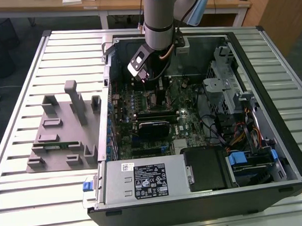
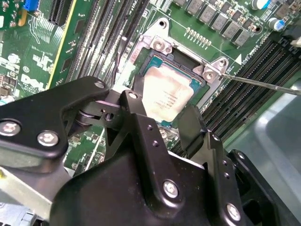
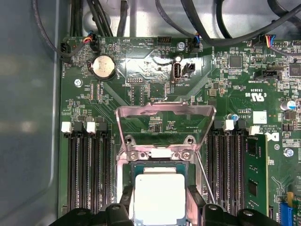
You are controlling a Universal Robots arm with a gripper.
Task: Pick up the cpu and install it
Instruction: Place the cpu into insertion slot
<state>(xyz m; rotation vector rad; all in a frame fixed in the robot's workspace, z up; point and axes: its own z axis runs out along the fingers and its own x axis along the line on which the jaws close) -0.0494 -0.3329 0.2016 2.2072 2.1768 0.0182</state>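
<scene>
The cpu is a pale silver square chip lying level in the motherboard socket, also seen in the second wrist view as the cpu. My gripper straddles it, one black finger against one side and the other finger against the opposite side, so it looks shut on the chip. The socket's metal load plate stands flipped open behind it. In the exterior view the gripper reaches down into the open computer case near its far end.
A thin socket lever juts out beside the socket. Memory slots flank it, with a green memory stick in one. A black card, cables and a drive cage crowd the case. A grey fixture lies on the table at the exterior view's left.
</scene>
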